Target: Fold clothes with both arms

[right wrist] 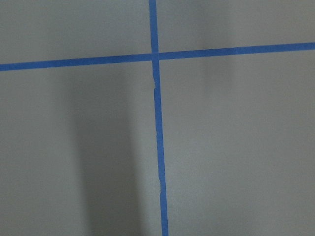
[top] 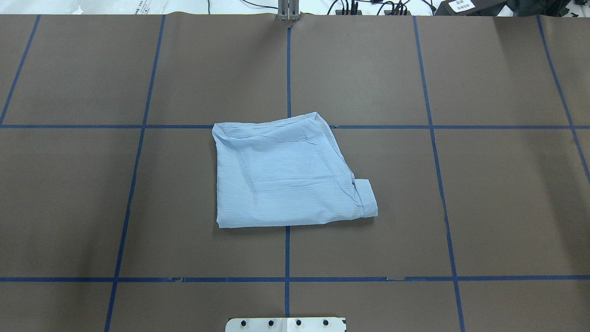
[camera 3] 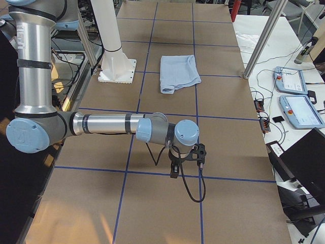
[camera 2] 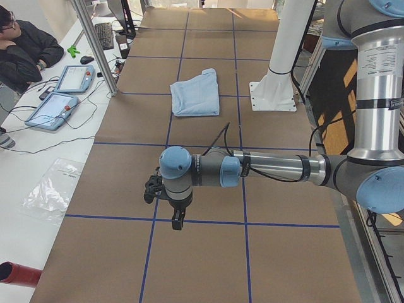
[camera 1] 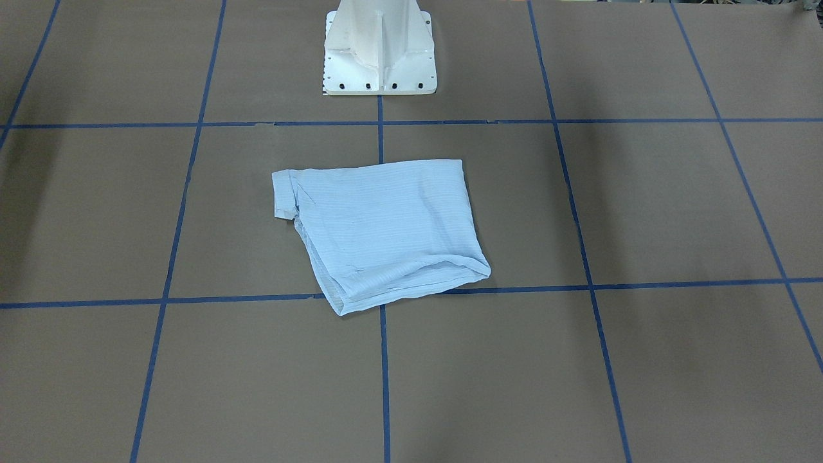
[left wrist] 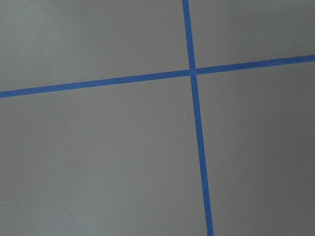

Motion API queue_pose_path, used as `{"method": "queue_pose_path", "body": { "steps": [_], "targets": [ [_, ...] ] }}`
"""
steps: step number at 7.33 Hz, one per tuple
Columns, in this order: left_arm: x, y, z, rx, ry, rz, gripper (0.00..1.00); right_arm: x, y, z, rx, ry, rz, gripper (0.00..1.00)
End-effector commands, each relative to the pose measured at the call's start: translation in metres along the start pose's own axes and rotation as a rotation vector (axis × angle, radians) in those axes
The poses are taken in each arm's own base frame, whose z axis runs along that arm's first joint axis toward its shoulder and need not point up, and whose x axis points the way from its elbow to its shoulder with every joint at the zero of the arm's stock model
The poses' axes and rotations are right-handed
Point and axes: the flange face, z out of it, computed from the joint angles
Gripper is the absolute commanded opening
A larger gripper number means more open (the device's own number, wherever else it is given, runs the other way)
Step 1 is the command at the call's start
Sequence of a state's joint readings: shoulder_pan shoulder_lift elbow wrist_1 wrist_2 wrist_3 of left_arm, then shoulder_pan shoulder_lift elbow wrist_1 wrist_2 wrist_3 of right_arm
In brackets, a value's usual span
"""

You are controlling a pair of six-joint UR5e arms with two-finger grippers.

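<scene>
Find the shirt (top: 288, 177) at the middle of the worktop (top: 484, 207), straight ahead of the white pedestal (camera 1: 379, 58) and well apart from both arms. Folded into a compact, roughly square bundle, flat on the surface, with a cuff or sleeve end poking out at the right corner nearer the pedestal and a soft rolled edge along the far side. Placed centrally, probably for equal reach from left and right. Judged close to finished, bar that loose end.

Note the left arm (camera 2: 271, 167) far out toward the left end of the worktop: stretched level and high over the surface, bent at the wrist to aim the left fingers (camera 2: 178, 219) straight down, well above a blue tape line (camera 2: 284, 225). Mirrored at the right end by the right arm (camera 3: 106, 124), with the right fingers (camera 3: 174, 170) likewise hanging downward near a crossing of such lines. Reads as a rest pose, likely chosen to keep both arms out of the fixed cameras' sight of the cloth.

Nothing but bare worktop and tape in either wrist view, so presumably nothing held. Impossible to tell how far either pair of fingers is parted: shown only from the side views, small and dark.
</scene>
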State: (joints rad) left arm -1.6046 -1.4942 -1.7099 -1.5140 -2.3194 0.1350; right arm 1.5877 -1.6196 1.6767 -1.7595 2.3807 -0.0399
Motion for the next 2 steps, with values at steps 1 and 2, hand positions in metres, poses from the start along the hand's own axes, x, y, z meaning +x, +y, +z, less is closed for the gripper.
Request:
{"method": "queue_pose_path", "body": {
  "steps": [1, 2],
  "targets": [
    [-0.0001, -0.0006, -0.0001, 0.000, -0.002, 0.000, 1.00, -0.0015, -0.0012, -0.0015, 0.003, 0.000, -0.003, 1.00],
    [-0.0016, -0.0002, 0.0015, -0.003, -0.001, -0.003, 1.00, -0.0021, -0.0012, -0.0020, 0.004, 0.000, -0.004, 1.00]
  ]
}}
